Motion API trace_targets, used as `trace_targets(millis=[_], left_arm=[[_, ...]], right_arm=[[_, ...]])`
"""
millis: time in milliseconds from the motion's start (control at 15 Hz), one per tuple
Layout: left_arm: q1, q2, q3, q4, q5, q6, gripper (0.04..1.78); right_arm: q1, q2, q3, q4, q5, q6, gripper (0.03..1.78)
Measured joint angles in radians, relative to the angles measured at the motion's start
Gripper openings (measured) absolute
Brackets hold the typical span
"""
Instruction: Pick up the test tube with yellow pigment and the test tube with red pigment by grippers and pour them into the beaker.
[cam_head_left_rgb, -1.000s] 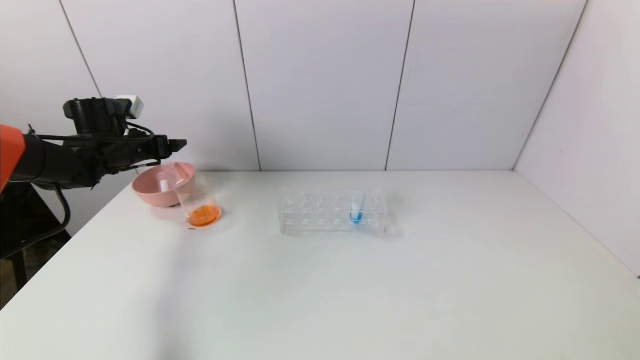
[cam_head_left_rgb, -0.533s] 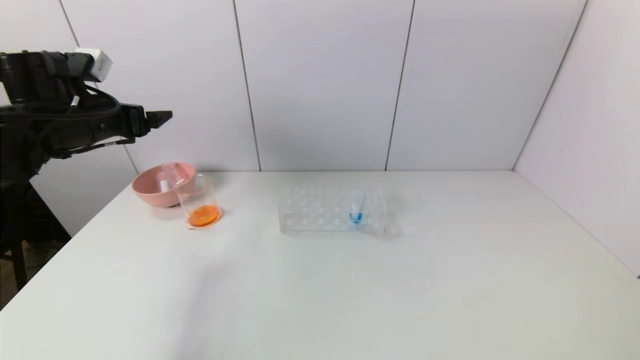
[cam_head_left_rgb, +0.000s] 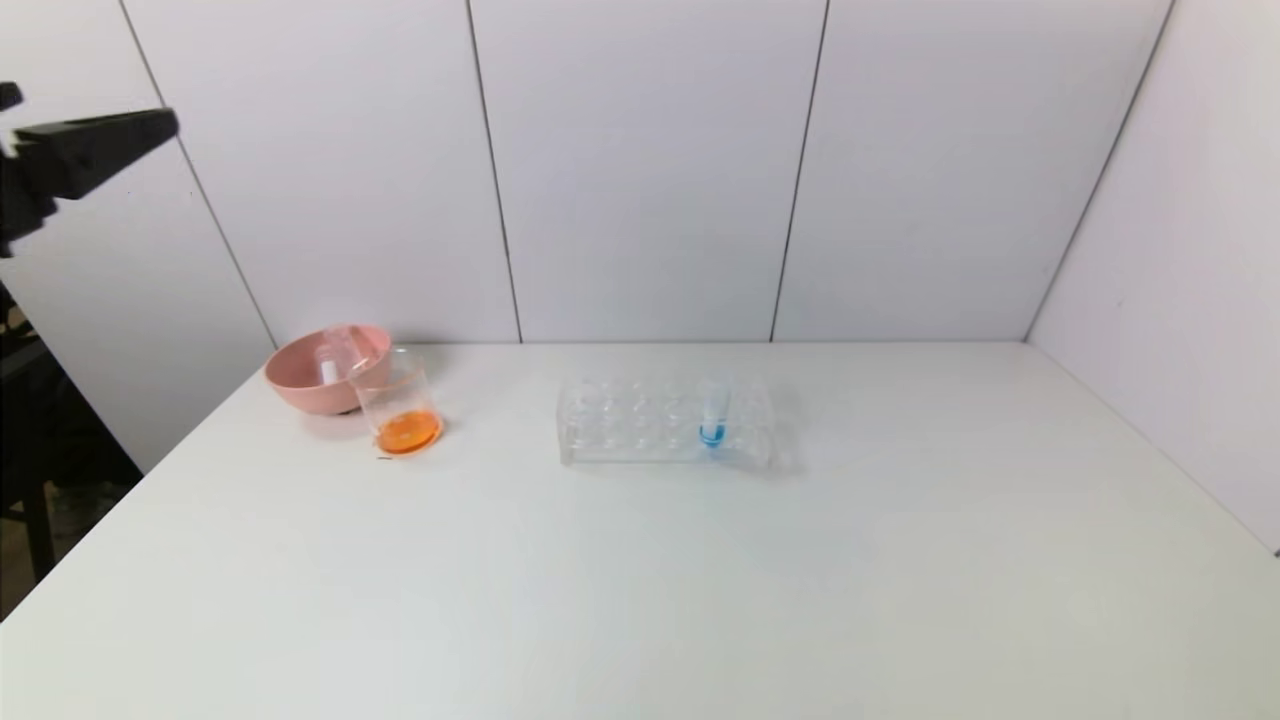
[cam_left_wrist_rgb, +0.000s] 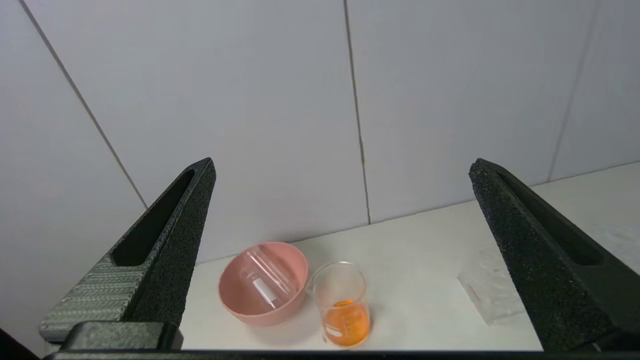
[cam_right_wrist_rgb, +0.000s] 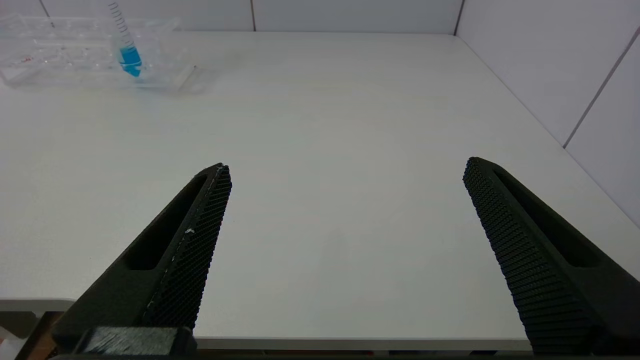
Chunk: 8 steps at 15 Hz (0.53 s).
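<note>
Now your left gripper, fingers spread and empty, has lifted well above the beaker; pouring looks done.

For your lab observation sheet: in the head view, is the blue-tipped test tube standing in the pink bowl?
No, the blue-tipped test tube stands in the clear tube rack, apart from the pink bowl.
</note>
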Motion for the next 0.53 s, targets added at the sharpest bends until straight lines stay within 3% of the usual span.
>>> trace_targets(millis=[333,533], left_arm=[[-0.027,-0.458,0.053,0.301,-0.050,-0.001,1.77],[-0.054,-0.694,0.144,0.409,-0.051,0.050,1.77]], right_arm=[[0.000,0.000,0.000,0.000,0.000,0.000,1.70],[0.000,0.000,0.000,0.000,0.000,0.000,1.70]])
